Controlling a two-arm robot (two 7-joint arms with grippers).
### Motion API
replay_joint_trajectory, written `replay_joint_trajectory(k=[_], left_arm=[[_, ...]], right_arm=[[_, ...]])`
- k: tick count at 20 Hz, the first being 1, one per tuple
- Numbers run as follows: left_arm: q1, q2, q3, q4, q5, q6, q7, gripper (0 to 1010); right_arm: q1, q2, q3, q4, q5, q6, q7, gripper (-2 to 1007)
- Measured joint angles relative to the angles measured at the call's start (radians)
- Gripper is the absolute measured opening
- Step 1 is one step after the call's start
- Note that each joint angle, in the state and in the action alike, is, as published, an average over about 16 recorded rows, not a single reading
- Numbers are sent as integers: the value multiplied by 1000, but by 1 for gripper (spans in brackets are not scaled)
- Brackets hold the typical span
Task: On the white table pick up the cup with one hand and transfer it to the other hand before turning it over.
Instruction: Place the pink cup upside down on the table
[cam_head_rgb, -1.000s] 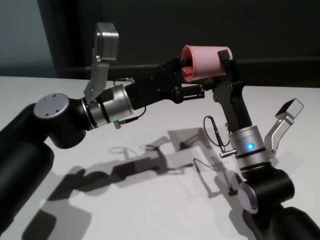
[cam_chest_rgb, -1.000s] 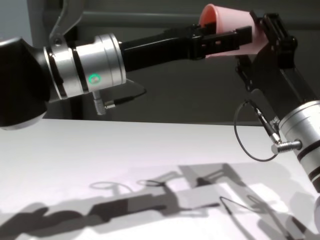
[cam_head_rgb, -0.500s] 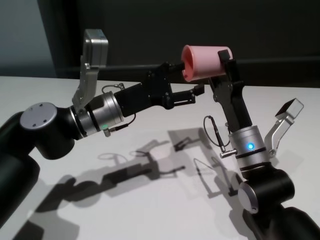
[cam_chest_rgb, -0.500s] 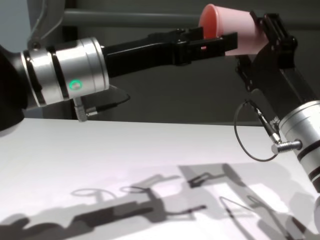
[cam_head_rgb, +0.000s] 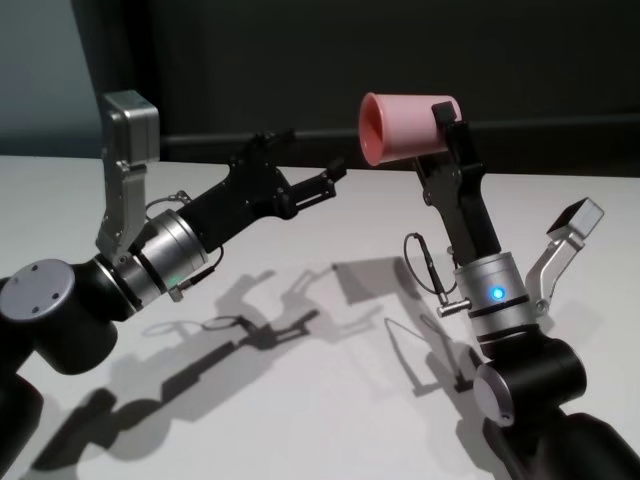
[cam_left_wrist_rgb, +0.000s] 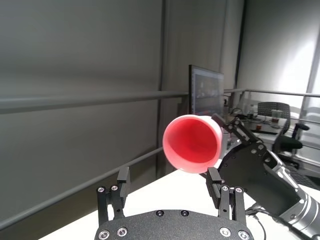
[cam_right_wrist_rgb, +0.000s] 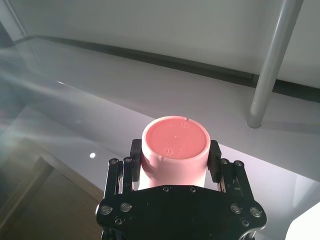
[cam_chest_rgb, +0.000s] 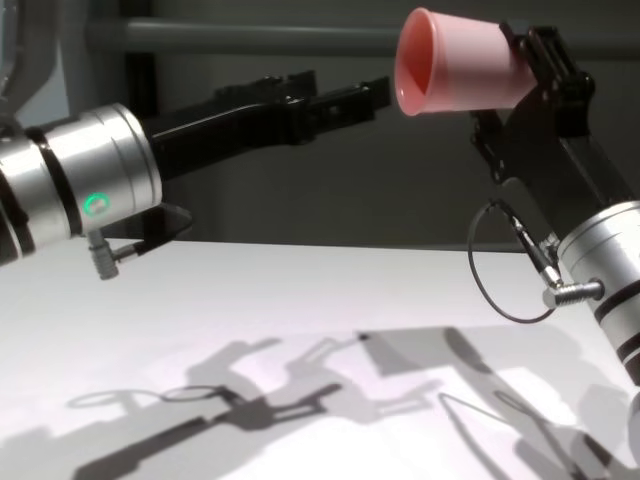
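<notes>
Head view: the pink cup (cam_head_rgb: 408, 128) is seen raised well above the white worktop (cam_head_rgb: 300, 400), held on its side by the right tool (cam_head_rgb: 447, 125), whose fingers are clamped on the closed end of the cup. The open mouth of the cup is turned toward the robot's left. The right arm is stood up from the near right of the worktop, with a blue light shown on its silver wrist ring. The left tool (cam_head_rgb: 310, 175) is held apart from the cup, to the left of it and a little lower, with its jaws spread wide and nothing between them; a gap of dark background is seen between its fingertips and the rim of the cup. In the chest view the same layout is shown: the cup (cam_chest_rgb: 460, 72) is gripped high at the right, its mouth faced toward the left tool (cam_chest_rgb: 335, 95), which is pointed at it without contact. In the left wrist view the red interior of the cup (cam_left_wrist_rgb: 192, 143) is looked into straight on, beyond and between the two spread fingers (cam_left_wrist_rgb: 121, 181). In the right wrist view the flat base of the cup (cam_right_wrist_rgb: 175, 142) is seen pinched between the two black pads (cam_right_wrist_rgb: 135, 151). Shadows of both arms are cast across the worktop.
</notes>
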Motion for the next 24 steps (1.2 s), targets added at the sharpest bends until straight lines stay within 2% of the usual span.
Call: replay_joint_trajectory(k=[8, 14, 19, 24], left_arm=[[111, -4, -67, -62, 63, -3, 208, 1003], [180, -27, -114, -84, 103, -11, 331, 1003], [233, -49, -150, -100, 130, -29, 408, 1003], [278, -72, -180, -108, 147, -55, 453, 1003]], right_arm=[[0, 0, 0, 0, 0, 0, 0, 757], [0, 0, 0, 0, 0, 0, 0, 757], [0, 0, 0, 0, 0, 0, 0, 757], [0, 0, 0, 0, 0, 0, 0, 757]])
